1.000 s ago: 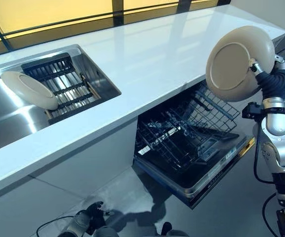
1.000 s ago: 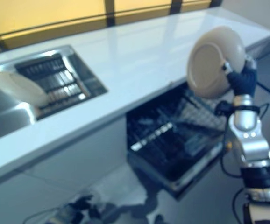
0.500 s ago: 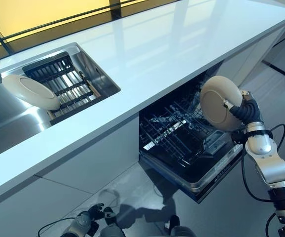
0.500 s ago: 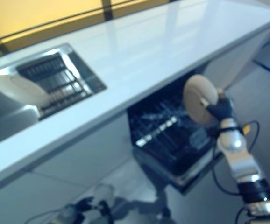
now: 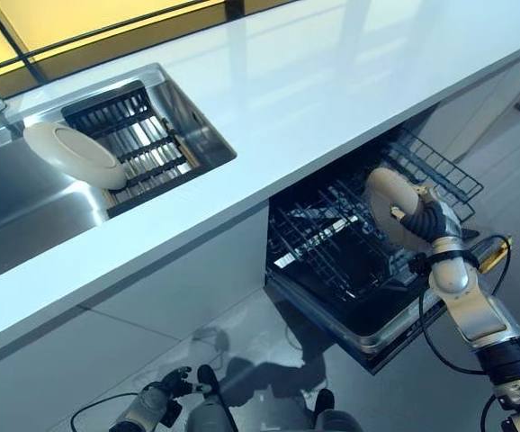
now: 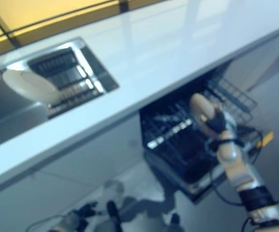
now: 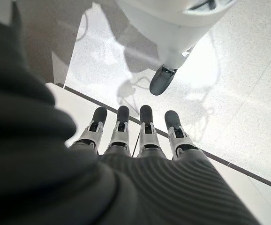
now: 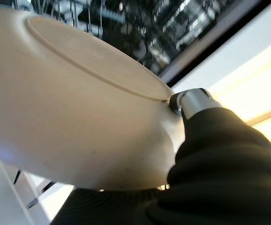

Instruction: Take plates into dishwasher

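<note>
Lowered from above the counter, the right hand pinches a cream plate over the dishwasher rack, not yet slotted; another plate waits beside the sink rack, left hand hangs spread

The scene is seen by both eye views from above, and the white counter, the sink and the open dishwasher are shared between them. The floor is faced by the left wrist view, along its own fingers. The underside of a plate is shown very near in the right wrist view.
</note>
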`<state>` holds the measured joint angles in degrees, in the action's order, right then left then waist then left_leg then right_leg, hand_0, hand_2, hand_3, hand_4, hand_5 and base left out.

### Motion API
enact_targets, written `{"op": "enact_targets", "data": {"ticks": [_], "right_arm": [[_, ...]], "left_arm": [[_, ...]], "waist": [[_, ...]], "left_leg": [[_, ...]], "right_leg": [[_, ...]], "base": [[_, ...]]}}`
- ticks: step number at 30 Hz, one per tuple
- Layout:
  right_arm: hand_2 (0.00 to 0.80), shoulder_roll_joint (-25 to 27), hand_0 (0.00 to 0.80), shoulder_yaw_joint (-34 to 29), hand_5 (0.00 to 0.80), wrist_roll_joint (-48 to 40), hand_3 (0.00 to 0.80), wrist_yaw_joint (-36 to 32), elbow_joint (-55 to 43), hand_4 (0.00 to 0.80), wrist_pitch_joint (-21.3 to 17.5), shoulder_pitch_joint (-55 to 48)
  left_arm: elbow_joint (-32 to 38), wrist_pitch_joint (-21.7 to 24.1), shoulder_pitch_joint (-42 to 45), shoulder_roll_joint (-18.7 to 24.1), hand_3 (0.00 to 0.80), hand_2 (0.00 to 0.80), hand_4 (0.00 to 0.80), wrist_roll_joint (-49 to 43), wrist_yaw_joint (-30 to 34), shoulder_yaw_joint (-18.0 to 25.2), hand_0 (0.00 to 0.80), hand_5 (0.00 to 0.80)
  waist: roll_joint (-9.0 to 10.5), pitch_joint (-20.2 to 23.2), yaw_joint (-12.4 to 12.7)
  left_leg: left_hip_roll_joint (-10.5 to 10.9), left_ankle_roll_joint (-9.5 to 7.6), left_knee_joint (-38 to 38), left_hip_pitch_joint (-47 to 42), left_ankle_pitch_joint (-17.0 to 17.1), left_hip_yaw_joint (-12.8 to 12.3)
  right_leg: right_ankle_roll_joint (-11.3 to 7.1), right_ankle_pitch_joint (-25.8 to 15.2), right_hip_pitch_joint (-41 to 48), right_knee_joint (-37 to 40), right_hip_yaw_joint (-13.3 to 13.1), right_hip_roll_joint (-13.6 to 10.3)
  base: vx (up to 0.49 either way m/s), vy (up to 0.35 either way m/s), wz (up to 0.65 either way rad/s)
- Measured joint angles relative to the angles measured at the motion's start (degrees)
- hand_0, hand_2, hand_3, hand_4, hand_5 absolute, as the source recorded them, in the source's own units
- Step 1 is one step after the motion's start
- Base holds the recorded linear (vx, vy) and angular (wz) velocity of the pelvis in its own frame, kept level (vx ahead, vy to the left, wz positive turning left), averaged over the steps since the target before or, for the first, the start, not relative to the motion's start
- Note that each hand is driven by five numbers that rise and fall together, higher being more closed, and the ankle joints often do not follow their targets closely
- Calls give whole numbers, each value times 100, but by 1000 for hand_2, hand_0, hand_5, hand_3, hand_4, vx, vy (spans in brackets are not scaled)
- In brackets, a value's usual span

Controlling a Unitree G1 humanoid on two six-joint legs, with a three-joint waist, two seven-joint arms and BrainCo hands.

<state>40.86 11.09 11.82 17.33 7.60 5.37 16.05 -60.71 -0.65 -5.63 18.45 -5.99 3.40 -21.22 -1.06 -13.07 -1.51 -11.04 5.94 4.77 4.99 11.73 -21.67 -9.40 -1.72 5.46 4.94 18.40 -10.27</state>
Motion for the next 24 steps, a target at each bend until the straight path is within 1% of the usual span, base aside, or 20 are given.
{"op": "enact_targets", "data": {"ticks": [2,6,8,9,12,18,20,23,24], "right_arm": [[800,-57,800,156,800,0,800,36,53,800,6,36],[800,-257,800,308,800,0,800,96,230,800,52,154],[800,-392,800,330,800,0,800,127,232,800,58,244],[800,-430,800,331,800,0,800,141,232,800,62,271],[800,-452,800,337,800,-1,800,144,232,800,95,314],[800,-625,800,491,800,-1,800,201,254,800,259,455],[800,-681,800,564,800,-1,800,218,318,800,332,460],[800,-810,800,577,800,-7,800,349,582,800,505,496],[800,-904,800,578,800,-7,800,477,779,800,548,525]], "left_arm": [[32,-2,-45,0,0,0,0,0,2,0,0,0],[84,-4,-74,11,0,0,0,-1,26,0,0,0],[90,-7,-79,9,0,0,0,-1,55,-1,0,0],[93,-7,-93,8,0,0,0,-2,63,-1,0,0],[95,-8,-127,13,0,0,0,-3,70,-1,0,0],[112,-11,-175,14,0,0,0,-5,112,-1,0,0],[127,-12,-210,12,0,0,0,-5,119,-2,0,0],[160,-14,-250,14,0,0,0,-5,119,-2,0,0],[168,-22,-257,11,0,0,0,-5,121,-3,0,0]], "waist": [[5,-24,90],[25,-68,126],[30,-129,165],[32,-161,232],[36,-181,249],[66,-214,251],[68,-217,253],[73,-220,291],[72,-220,377]], "left_leg": [[2,0,-1,28,0,19],[30,-11,1,91,18,141],[30,-12,0,92,20,145],[32,-13,1,93,21,148],[44,-21,0,162,32,205],[53,-24,0,196,47,249],[62,-31,1,229,58,295],[70,-37,0,246,64,307],[70,-38,-1,245,65,309]], "right_leg": [[0,3,-11,0,21,-1],[-11,23,10,0,122,-2],[-11,24,12,0,126,-2],[-11,24,13,0,126,-2],[-15,29,-6,0,158,-2],[-16,32,-11,0,197,-2],[-17,33,-9,0,245,-1],[-18,33,-8,0,260,-1],[-18,33,-7,0,261,-1]], "base": [[10,1,7],[13,5,14],[5,3,2],[0,0,0],[0,7,9],[0,1,3],[-5,-2,10],[5,-1,5],[0,0,0]]}}
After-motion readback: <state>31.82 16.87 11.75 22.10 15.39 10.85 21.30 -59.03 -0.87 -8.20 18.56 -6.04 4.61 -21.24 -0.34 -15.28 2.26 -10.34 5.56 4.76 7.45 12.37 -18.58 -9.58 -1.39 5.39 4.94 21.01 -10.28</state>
